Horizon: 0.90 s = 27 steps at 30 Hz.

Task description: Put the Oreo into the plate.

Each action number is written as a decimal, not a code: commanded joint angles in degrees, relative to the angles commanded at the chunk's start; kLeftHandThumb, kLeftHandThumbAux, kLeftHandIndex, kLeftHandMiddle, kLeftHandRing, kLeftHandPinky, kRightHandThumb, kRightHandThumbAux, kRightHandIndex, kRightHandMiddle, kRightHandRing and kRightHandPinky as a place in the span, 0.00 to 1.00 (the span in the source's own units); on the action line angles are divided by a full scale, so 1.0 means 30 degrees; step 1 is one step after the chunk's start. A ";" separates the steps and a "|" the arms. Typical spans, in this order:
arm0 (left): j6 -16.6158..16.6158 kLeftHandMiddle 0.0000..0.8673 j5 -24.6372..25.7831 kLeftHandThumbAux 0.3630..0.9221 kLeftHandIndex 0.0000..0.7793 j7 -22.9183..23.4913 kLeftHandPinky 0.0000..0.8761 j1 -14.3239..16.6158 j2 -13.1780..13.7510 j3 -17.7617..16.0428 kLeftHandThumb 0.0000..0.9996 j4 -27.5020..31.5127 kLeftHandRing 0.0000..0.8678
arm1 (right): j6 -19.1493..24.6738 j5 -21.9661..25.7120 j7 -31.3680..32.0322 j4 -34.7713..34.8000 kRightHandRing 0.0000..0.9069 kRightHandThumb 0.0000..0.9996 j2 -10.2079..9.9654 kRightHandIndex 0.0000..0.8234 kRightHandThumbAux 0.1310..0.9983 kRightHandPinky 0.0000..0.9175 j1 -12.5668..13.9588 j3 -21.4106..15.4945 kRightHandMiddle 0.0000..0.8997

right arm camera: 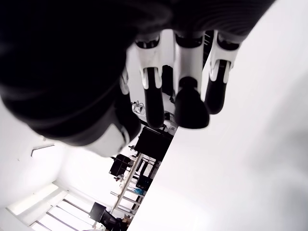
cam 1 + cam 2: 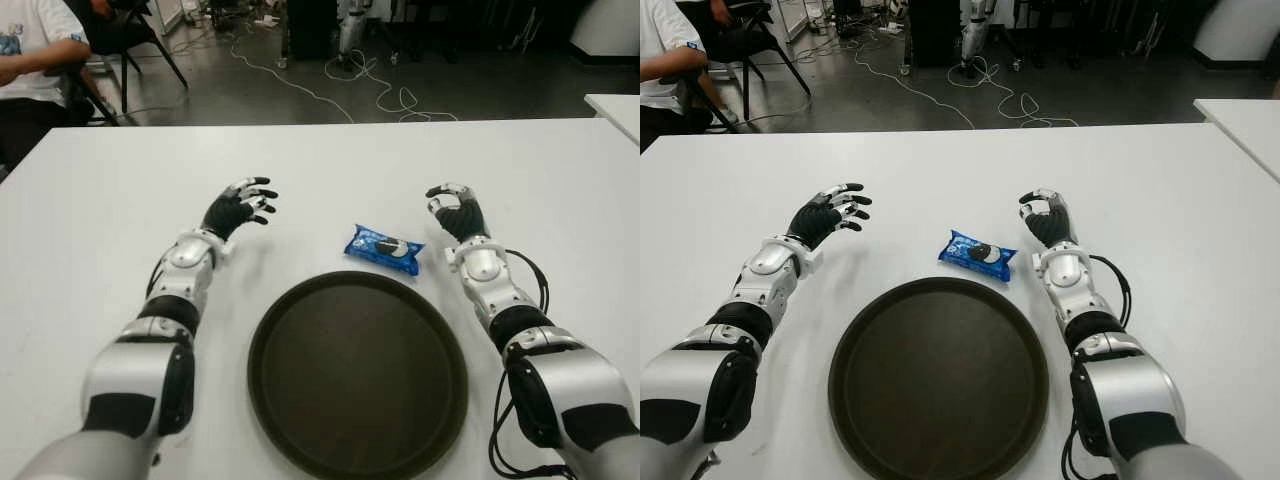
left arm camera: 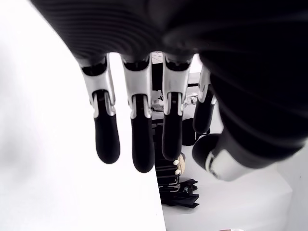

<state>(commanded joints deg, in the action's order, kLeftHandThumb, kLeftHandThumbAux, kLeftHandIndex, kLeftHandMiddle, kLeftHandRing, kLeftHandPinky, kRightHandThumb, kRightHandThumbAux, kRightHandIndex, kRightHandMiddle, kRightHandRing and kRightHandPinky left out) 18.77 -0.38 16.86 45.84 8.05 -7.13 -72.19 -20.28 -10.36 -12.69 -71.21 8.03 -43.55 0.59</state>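
A blue Oreo packet (image 2: 385,249) is lying on the white table (image 2: 90,220) at the centre of the frame, just above the upper rim of the round dark plate (image 2: 290,310), which is filling the lower middle. The packet is sitting outside the plate, close to its edge, tilted slightly down toward the right.

The left hand (image 2: 240,208) is showing at the middle left, well apart from the packet, its fingers (image 3: 107,139) hanging loosely spread and gripping nothing. The right hand (image 2: 458,211) is showing just right of the packet, not touching it, its fingers (image 1: 191,108) partly curled but holding nothing.

In the upper left corner, a person (image 2: 30,55) in a white shirt is sitting beside a chair (image 2: 125,40).
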 joint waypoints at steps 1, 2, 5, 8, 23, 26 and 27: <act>0.0030 0.37 0.0011 0.56 0.29 0.0007 0.50 -0.0008 -0.0005 -0.0009 0.50 0.0008 0.44 | 0.0083 0.0091 0.0155 -0.0111 0.85 0.69 -0.0021 0.53 0.69 0.85 -0.0002 -0.0079 0.85; 0.0052 0.38 0.0019 0.56 0.30 0.0012 0.50 -0.0014 -0.0009 -0.0016 0.50 0.0013 0.44 | 0.0146 0.0159 0.0273 -0.0193 0.83 0.69 -0.0036 0.53 0.69 0.84 -0.0004 -0.0141 0.82; 0.0114 0.38 0.0028 0.56 0.31 0.0029 0.50 -0.0039 -0.0029 -0.0020 0.50 0.0032 0.44 | 0.0301 0.0207 0.0500 -0.0412 0.79 0.68 -0.0042 0.52 0.69 0.81 0.0001 -0.0228 0.76; 0.0221 0.39 0.0031 0.55 0.31 0.0105 0.51 -0.0065 -0.0040 -0.0006 0.50 0.0087 0.44 | 0.0643 0.0084 0.0848 -0.0642 0.64 0.68 0.0116 0.51 0.70 0.65 -0.0114 -0.0184 0.62; 0.0022 0.38 -0.0101 0.54 0.30 -0.0115 0.49 -0.0004 -0.0025 0.0098 0.48 0.0032 0.44 | -0.0021 -0.1147 0.0330 0.0263 0.21 0.03 0.0732 0.16 0.77 0.16 -0.0378 0.0756 0.22; -0.0044 0.38 -0.0111 0.55 0.30 -0.0161 0.49 0.0016 -0.0012 0.0114 0.48 0.0047 0.44 | -0.0170 -0.2003 0.0045 0.0718 0.17 0.01 0.1026 0.13 0.78 0.11 -0.0273 0.1511 0.18; -0.0073 0.38 -0.0111 0.55 0.30 -0.0176 0.50 0.0024 0.0000 0.0116 0.48 0.0050 0.44 | -0.0128 -0.2315 -0.0054 0.0866 0.14 0.01 0.1115 0.11 0.78 0.09 -0.0268 0.1802 0.15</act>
<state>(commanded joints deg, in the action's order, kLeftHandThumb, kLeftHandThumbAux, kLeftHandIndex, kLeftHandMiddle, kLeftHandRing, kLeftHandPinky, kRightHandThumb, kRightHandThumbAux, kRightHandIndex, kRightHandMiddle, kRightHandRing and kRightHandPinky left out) 18.55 -0.72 16.33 45.91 8.05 -6.78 -72.04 -20.66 -17.30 -12.85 -68.61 11.37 -44.36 5.99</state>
